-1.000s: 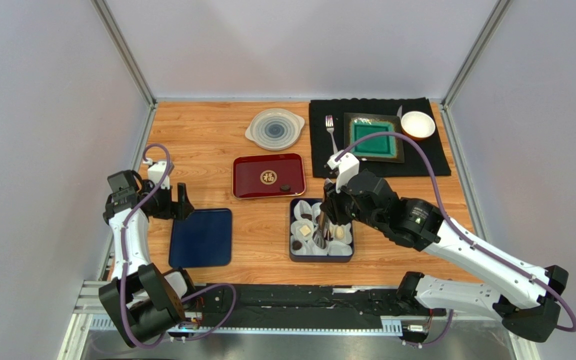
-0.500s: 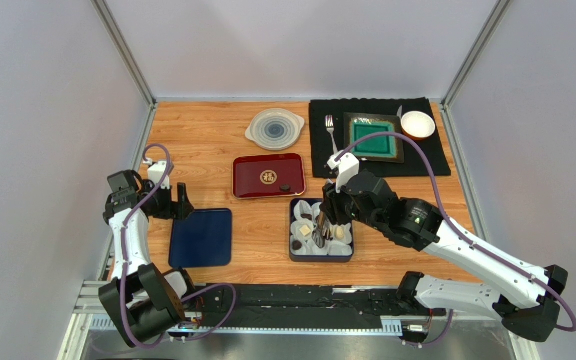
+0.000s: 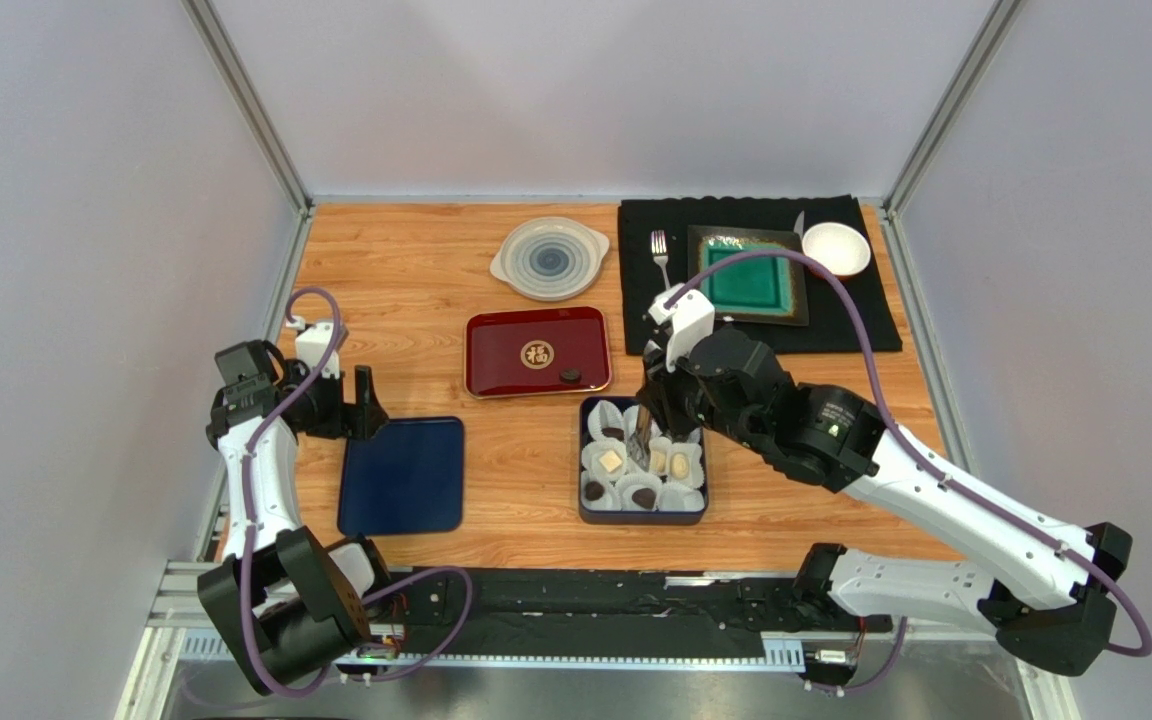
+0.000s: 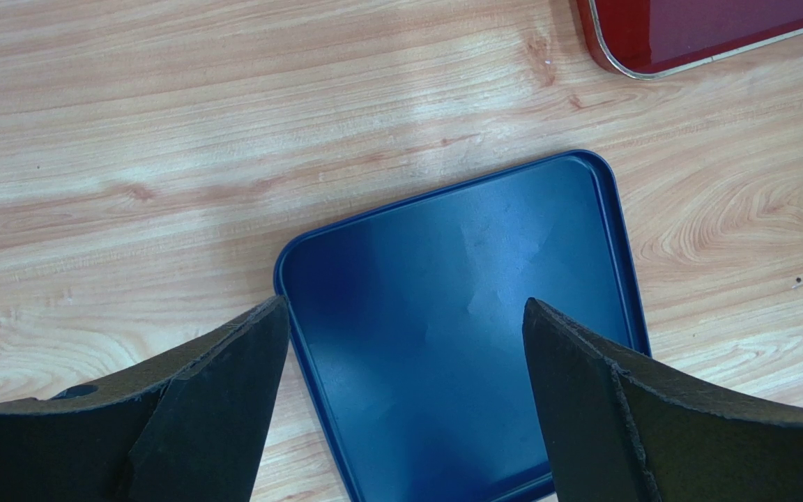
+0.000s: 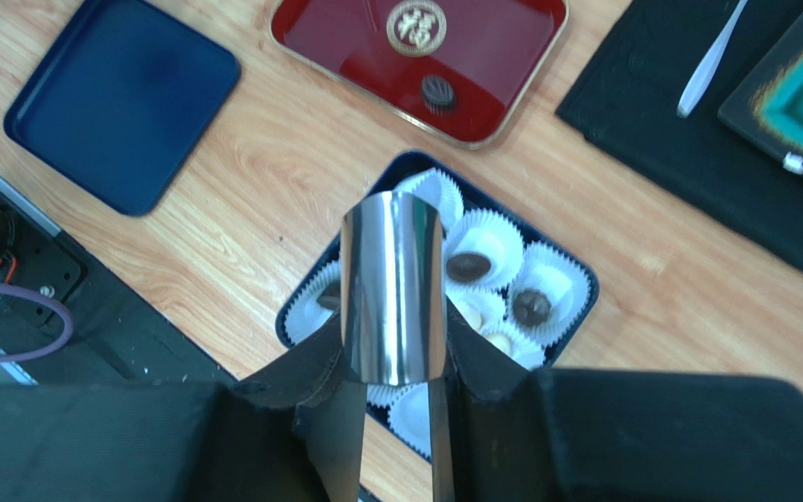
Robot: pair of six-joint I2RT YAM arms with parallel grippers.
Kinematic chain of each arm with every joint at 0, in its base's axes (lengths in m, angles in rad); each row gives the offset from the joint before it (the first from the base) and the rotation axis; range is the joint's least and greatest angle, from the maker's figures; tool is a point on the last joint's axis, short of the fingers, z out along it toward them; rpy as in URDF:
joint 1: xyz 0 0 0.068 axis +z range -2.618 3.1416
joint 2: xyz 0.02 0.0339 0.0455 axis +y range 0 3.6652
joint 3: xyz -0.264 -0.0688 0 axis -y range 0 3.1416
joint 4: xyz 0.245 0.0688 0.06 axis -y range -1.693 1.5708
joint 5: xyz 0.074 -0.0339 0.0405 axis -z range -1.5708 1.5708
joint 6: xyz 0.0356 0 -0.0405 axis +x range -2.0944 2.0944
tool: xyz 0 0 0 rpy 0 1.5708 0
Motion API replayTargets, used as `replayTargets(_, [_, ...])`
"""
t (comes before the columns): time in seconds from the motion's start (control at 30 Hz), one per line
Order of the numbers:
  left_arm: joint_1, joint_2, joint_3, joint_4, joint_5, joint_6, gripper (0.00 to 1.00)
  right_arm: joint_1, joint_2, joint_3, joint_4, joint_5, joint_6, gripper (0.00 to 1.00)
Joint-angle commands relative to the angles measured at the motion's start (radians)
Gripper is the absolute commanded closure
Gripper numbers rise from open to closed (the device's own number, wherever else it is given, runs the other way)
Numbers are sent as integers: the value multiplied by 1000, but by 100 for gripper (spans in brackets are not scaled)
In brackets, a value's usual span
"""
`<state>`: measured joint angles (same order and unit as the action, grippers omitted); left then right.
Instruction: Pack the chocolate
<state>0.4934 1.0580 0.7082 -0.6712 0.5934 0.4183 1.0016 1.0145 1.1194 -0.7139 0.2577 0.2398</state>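
A dark blue box [image 3: 585,512] lined with white paper cups holds several chocolates, dark brown [image 3: 594,488] and cream [image 3: 680,468]. In the right wrist view the box [image 5: 585,304] shows dark pieces [image 5: 466,267] and a cream one [image 5: 500,340]. One dark chocolate [image 3: 572,375] lies alone on the red tray [image 3: 515,375]; it also shows in the right wrist view [image 5: 438,92]. My right gripper [image 3: 668,402] is shut on shiny metal tongs [image 5: 393,293], held above the box. My left gripper [image 3: 364,402] is open and empty over the blue lid [image 4: 458,335].
The blue lid [image 3: 402,474] lies left of the box. At the back stand a grey lidded dish [image 3: 549,255] and a black mat [image 3: 868,323] with a fork [image 3: 660,255], a green plate [image 3: 748,282] and a white bowl [image 3: 835,248].
My right gripper has moved only slightly, keeping the tongs over the box. The left arm has not moved.
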Motion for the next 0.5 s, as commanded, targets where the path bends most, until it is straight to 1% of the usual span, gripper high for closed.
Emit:
replayTargets(0.0, [11, -12, 19, 5, 11, 20, 10, 8, 45, 117, 82, 40, -69, 77])
replayTargets(0.07, [11, -10, 17, 5, 11, 19, 10, 8, 71, 161, 106, 49, -108, 78])
replayTargets(0.27, [10, -12, 14, 5, 16, 19, 10, -9, 231, 307, 182, 42, -194, 79])
replayTargets(0.37, [11, -15, 13, 4, 16, 20, 10, -47, 314, 364, 221, -20, -194, 80])
replayTargets(0.47, [11, -15, 10, 7, 11, 27, 10, -110, 392, 384, 281, -76, -172, 81])
